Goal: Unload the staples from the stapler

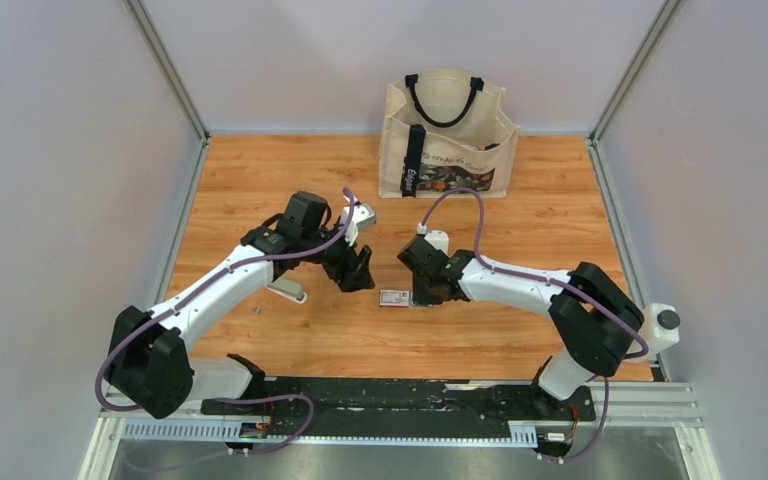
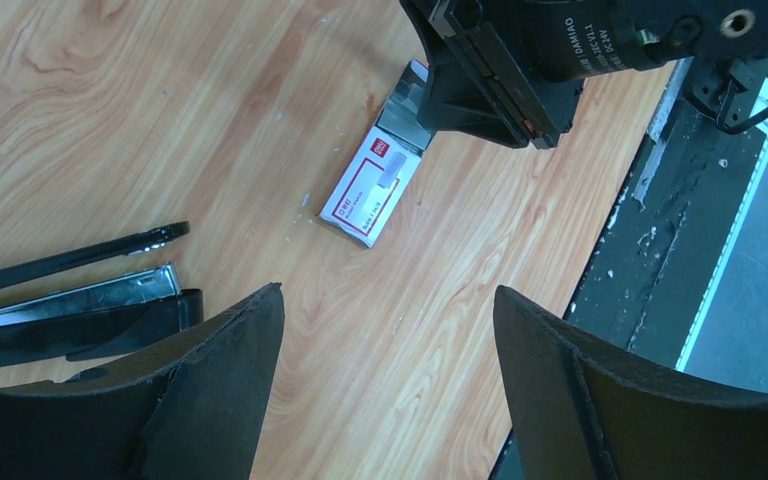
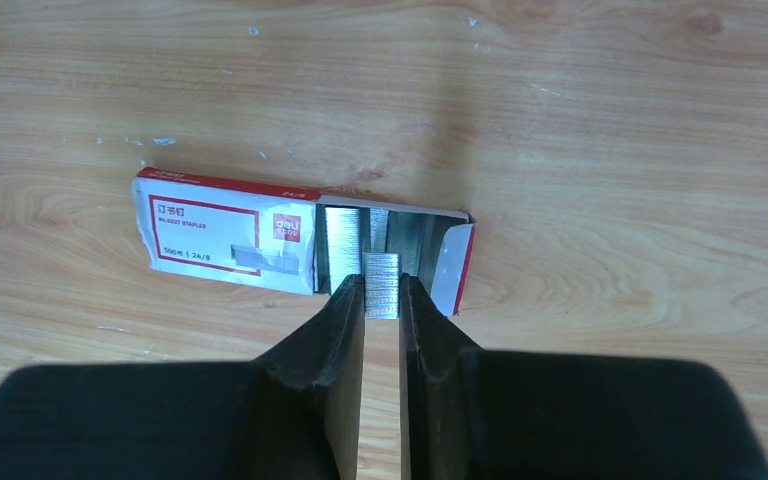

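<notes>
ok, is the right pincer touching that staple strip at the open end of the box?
Touching. The right wrist view shows the right pincer with the staple strip filling the gap between both fingertips, at the open end of the box.

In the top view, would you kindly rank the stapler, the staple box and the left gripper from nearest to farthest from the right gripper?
1. The staple box: right beside the right gripper, on its left, under the staples it pinches.
2. The left gripper: further left, jaws open.
3. The stapler: farthest left, under the left arm.
</notes>
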`<state>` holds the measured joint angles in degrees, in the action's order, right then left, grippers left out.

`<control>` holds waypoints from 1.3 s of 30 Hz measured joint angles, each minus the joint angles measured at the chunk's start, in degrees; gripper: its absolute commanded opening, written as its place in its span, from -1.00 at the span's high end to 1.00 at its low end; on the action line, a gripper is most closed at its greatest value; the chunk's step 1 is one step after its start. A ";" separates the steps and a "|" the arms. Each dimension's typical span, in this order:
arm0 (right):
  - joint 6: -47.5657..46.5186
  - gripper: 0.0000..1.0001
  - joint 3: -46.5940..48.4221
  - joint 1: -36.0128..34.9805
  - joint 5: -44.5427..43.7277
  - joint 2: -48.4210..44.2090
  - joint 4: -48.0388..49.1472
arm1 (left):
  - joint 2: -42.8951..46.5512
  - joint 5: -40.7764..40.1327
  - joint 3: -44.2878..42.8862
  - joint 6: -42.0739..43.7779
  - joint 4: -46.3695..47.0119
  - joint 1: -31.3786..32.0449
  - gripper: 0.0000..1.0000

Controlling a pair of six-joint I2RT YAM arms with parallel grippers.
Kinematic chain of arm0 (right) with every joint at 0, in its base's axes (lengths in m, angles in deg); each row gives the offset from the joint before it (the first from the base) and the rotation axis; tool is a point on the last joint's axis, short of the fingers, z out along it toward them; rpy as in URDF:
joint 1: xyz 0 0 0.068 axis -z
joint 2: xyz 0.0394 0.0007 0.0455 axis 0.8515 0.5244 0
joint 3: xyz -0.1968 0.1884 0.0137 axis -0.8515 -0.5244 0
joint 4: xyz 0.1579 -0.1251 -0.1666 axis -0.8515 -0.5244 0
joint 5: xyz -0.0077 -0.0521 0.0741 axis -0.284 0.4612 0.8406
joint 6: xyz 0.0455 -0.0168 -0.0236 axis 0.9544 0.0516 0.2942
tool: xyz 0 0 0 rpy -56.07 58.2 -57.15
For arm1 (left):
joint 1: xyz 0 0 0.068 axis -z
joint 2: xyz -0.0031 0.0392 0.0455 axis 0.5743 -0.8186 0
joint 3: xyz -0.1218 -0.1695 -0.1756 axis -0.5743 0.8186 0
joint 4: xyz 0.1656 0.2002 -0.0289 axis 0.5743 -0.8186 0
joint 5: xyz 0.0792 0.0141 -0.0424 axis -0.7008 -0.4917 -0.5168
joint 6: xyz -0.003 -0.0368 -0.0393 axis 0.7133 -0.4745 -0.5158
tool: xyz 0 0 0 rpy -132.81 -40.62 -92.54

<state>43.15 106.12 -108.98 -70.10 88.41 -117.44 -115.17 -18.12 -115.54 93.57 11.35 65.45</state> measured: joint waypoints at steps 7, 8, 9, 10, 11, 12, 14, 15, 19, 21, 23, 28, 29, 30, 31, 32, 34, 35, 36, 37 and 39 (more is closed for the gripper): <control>-0.04 0.89 0.02 0.00 0.00 1.49 -0.20 | 0.02 0.00 0.00 0.00 0.00 0.02 -0.69; -0.04 0.89 0.02 0.00 0.00 1.49 -0.20 | 0.02 0.00 0.00 0.00 0.00 0.02 -0.68; -0.07 0.89 0.04 0.00 0.00 1.51 -0.20 | 0.02 0.00 0.00 0.00 0.00 0.02 -0.68; -0.07 0.89 0.07 0.00 0.00 1.51 -0.20 | 0.02 0.00 0.00 0.00 0.00 0.02 -0.69; -0.09 0.89 0.07 0.00 0.00 1.51 -0.20 | 0.02 0.00 0.00 0.00 0.00 0.02 -0.68; -0.11 0.89 0.07 0.00 0.00 1.51 -0.20 | 0.02 0.00 0.00 0.00 0.00 0.02 -0.68; -0.17 0.89 0.07 0.00 0.00 1.53 -0.20 | 0.02 0.00 0.00 0.00 0.00 0.02 -0.68; -0.20 0.89 0.07 0.00 0.02 1.53 -0.20 | 0.02 0.00 0.00 0.00 0.00 0.02 -0.69; -0.22 0.89 0.07 0.00 0.02 1.55 -0.20 | 0.02 0.00 0.00 0.00 0.00 0.02 -0.68; -0.22 0.89 0.11 0.00 0.04 1.55 -0.20 | 0.02 0.00 0.00 0.00 0.00 0.02 -0.68; -0.24 0.89 0.42 0.00 0.04 1.84 -0.22 | 0.02 0.00 0.00 0.02 0.00 0.02 -0.68; -0.44 0.89 0.85 0.00 0.09 2.27 -0.04 | 0.02 0.00 0.00 0.02 0.00 0.02 -0.69; -0.44 0.89 0.87 0.00 0.11 2.32 -0.04 | 0.02 0.00 0.00 0.02 0.00 0.02 -0.68; -0.46 0.89 0.94 0.00 0.13 2.38 -0.07 | 0.02 0.00 0.00 0.02 0.00 0.02 -0.69; -0.48 0.89 1.03 0.00 0.15 2.43 -0.11 | 0.02 -0.02 0.00 0.02 0.00 0.02 -0.69; -0.50 0.89 1.11 0.00 0.22 2.51 -0.09 | 0.02 0.00 0.00 0.07 0.00 0.02 -0.69; -0.55 0.89 1.25 0.00 0.24 2.64 -0.09 | 0.02 0.00 0.00 0.22 0.00 0.02 -0.69; -0.59 0.88 1.25 0.00 0.24 2.64 -0.09 | 0.02 -0.02 0.00 0.28 0.00 0.02 -0.69; -0.61 0.88 1.25 0.00 0.24 2.64 -0.09 | 0.02 0.00 0.00 0.39 0.00 0.02 -0.69; -0.63 0.86 1.25 0.00 0.24 2.64 -0.09 | 0.02 0.00 0.00 0.44 0.00 0.02 -0.69; -0.66 0.85 1.25 0.00 0.31 2.64 -0.09 | 0.02 0.00 0.00 0.46 0.00 0.02 -0.69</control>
<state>42.49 107.37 -108.98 -69.79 91.05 -117.53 -115.15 -18.12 -115.54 94.03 11.35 65.47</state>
